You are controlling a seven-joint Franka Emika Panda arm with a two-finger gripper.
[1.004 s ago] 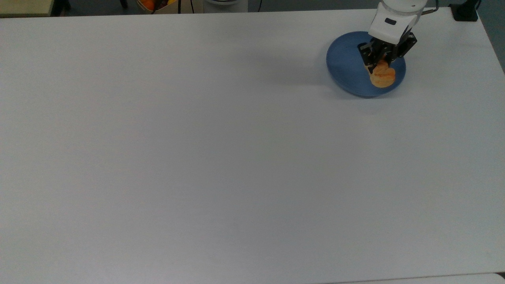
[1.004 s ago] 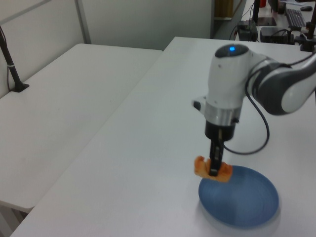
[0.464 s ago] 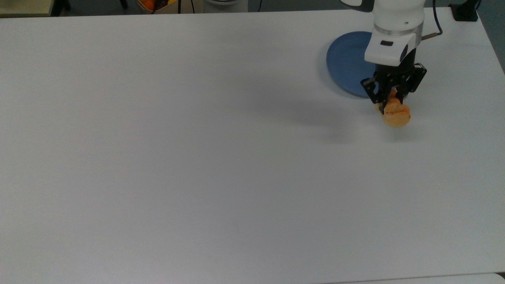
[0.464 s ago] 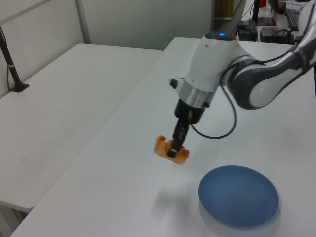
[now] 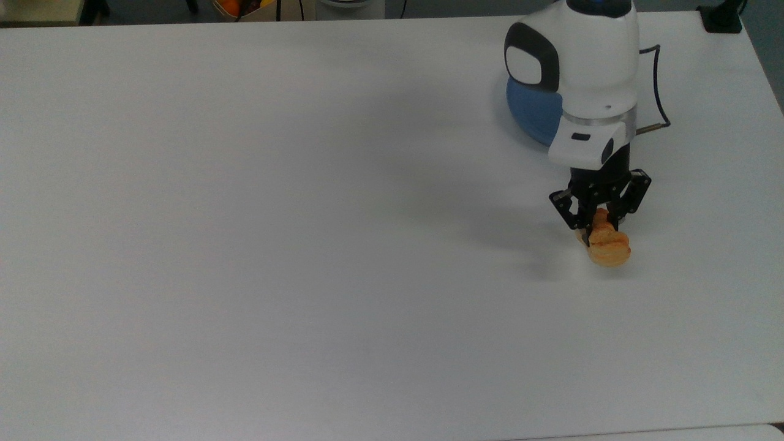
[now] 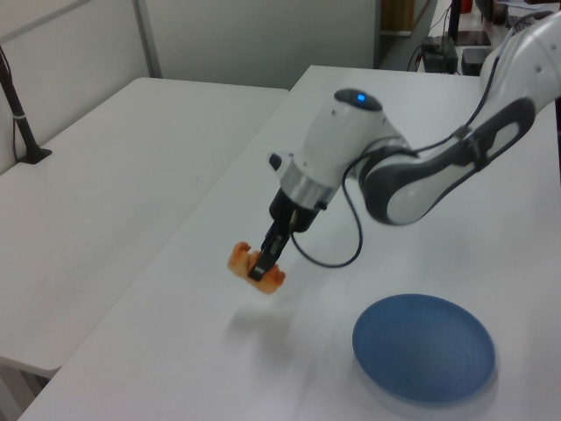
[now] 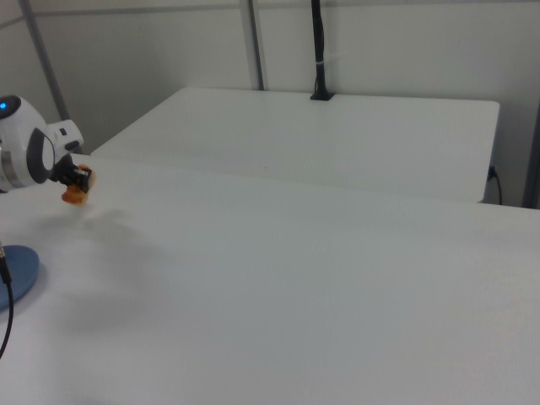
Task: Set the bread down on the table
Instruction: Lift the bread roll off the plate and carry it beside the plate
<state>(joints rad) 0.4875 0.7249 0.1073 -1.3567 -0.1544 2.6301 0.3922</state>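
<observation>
White and matte, the counter (image 5: 245, 245) spread under everything we saw, with a second pale table (image 6: 96, 175) beside it in the left view. Much of the blue plate (image 5: 534, 113) was hidden behind the arm's wrist housing (image 5: 582, 67) in the top view; in the right view the plate (image 7: 18, 270) was cut off at the frame's edge, and the arm's upper links ran out of frame in the left view. We could make out the fingertips themselves where they met the pastry, as they sat dark against it.

A second earlier the end effector had been directly over the plate with the bread held above its surface; half a second earlier it had cleared the rim. By this moment it had travelled farther, toward the bottom of the top view, leaving the plate (image 6: 424, 347) bare and well apart behind it.

We saw the end effector (image 5: 599, 228) clamped on the bread (image 5: 607, 246), its two black fingers pressed against the sides of the roll. The bread (image 6: 256, 266) hung just below the end effector (image 6: 261, 265), lifted off the counter, with a soft shadow on the surface beneath it. In the right view the bread (image 7: 76, 194) sat at the tip of the end effector (image 7: 78, 181), above the counter and beyond the plate.
</observation>
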